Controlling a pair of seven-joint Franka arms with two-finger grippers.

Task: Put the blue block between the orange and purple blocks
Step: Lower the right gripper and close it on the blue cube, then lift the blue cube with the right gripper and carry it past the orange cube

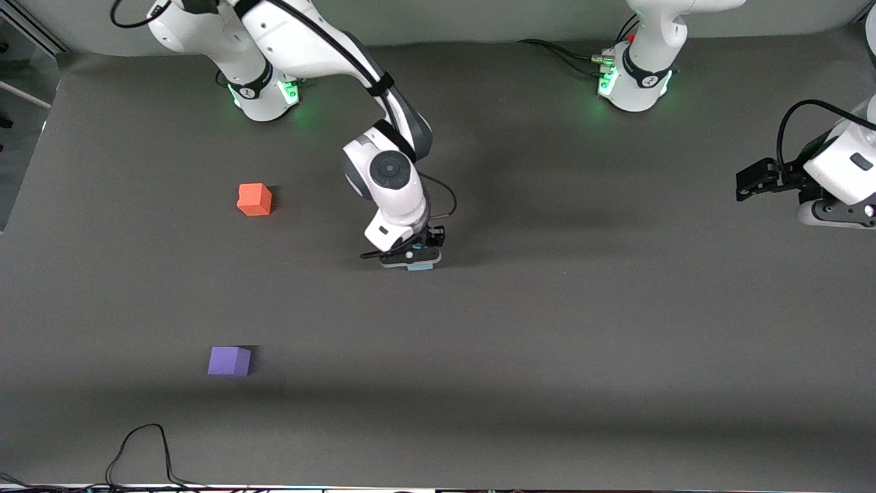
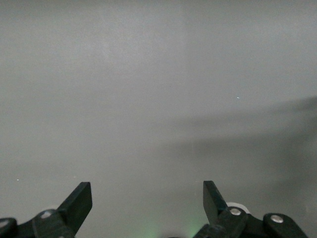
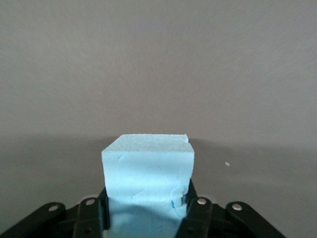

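My right gripper (image 1: 419, 259) is shut on the sky-blue block (image 1: 420, 266) and holds it low at the grey table's middle. In the right wrist view the blue block (image 3: 147, 168) sits squeezed between the two black fingers of the right gripper (image 3: 147, 198). The orange block (image 1: 254, 199) lies toward the right arm's end of the table. The purple block (image 1: 229, 361) lies nearer to the front camera than the orange one. Both are apart from the gripper. My left gripper (image 1: 751, 182) waits open and empty at the left arm's end; it also shows in the left wrist view (image 2: 147, 198).
A black cable (image 1: 140, 448) loops on the table near its front edge, nearer to the camera than the purple block. The two arm bases (image 1: 263, 96) (image 1: 633, 85) stand along the table's back edge.
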